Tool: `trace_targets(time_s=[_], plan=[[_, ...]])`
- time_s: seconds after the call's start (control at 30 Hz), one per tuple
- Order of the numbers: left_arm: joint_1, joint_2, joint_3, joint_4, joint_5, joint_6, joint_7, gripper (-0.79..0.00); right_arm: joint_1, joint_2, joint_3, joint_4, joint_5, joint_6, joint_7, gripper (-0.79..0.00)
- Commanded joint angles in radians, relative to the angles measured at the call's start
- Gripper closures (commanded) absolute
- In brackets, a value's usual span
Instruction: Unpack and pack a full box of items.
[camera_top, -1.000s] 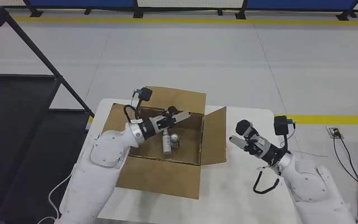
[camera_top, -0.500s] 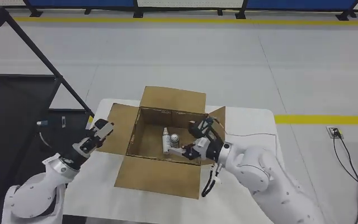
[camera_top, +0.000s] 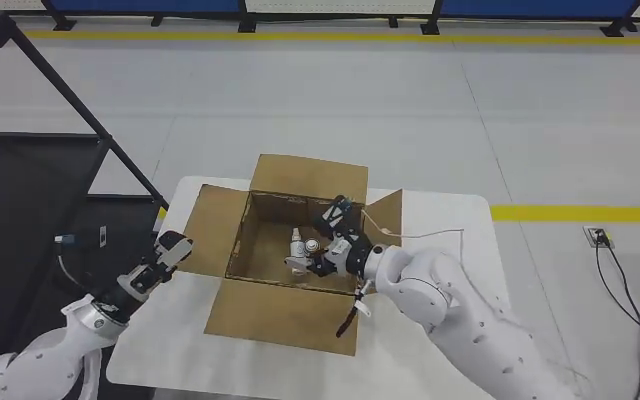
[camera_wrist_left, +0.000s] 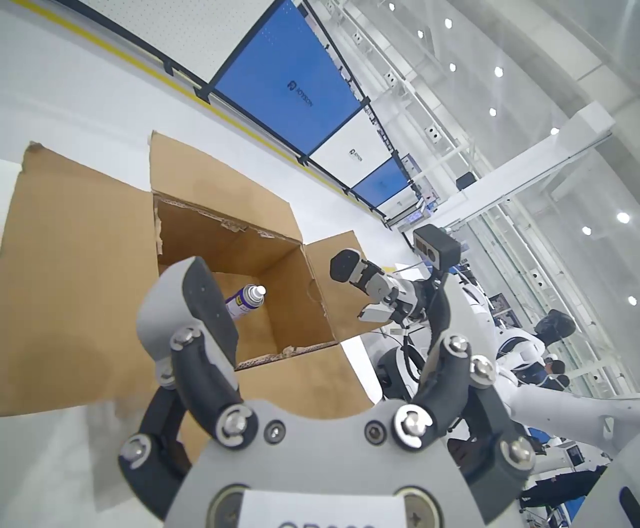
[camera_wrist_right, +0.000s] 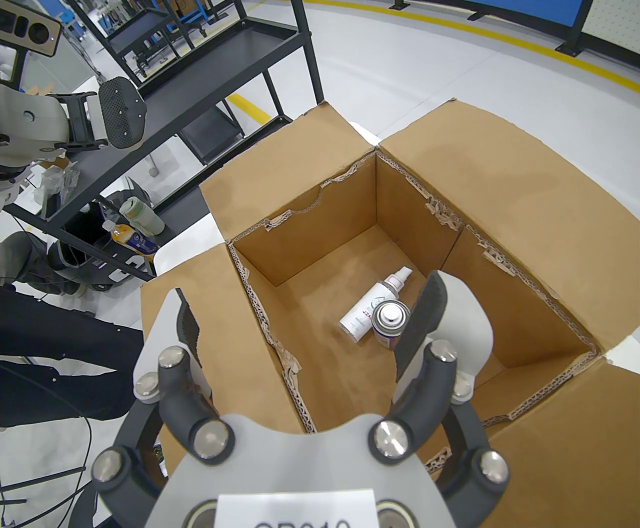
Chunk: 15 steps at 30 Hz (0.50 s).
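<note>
An open cardboard box (camera_top: 262, 205) stands on the white table (camera_top: 440, 330), its flaps spread outward. On its floor lie a white spray bottle (camera_wrist_right: 370, 306) and, right beside it, a spray can (camera_wrist_right: 393, 320); both also show from above as the bottle (camera_top: 296, 250) and can (camera_top: 313, 245). My right gripper (camera_wrist_right: 307, 315) hangs open above the box's inside, over the two items (camera_top: 322, 262), with nothing between its fingers. My left gripper (camera_top: 163, 258) is open and empty beside the box's left flap. In the left wrist view the can (camera_wrist_left: 245, 300) lies inside the box (camera_wrist_left: 225, 235).
A black metal cart (camera_wrist_right: 200, 75) stands off the table's left side, with bottles (camera_wrist_right: 135, 232) on a lower shelf. The box's front flap (camera_top: 285, 315) covers the table's near middle. Bare table lies right of the box.
The left arm has come out of the box and drawn back to the left. The right arm has swung in from the right and now has its gripper inside the box's opening.
</note>
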Motion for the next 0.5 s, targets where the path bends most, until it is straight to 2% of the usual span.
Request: trace_targets(time_s=[0.0, 0.17, 0.33, 0.47], plan=[[0.004, 0.0, 0.01, -0.001, -0.003, 0.009, 0.004, -0.785, -0.003, -0.007, -0.021, 0.008, -0.019, 0.014, -0.007, -0.785], [-0.015, 0.006, 0.022, 0.021, -0.013, 0.048, 0.023, -0.785, 0.119, -0.057, -0.12, 0.135, 0.018, 0.013, 0.061, -0.785], [-0.015, 0.013, 0.006, 0.043, -0.039, 0.059, 0.034, -0.785, 0.272, -0.134, -0.234, 0.352, 0.036, 0.078, 0.14, -0.785], [-0.002, 0.016, -0.003, 0.046, -0.061, 0.062, 0.036, -0.785, 0.348, -0.195, -0.31, 0.508, 0.054, 0.086, 0.182, -0.785]])
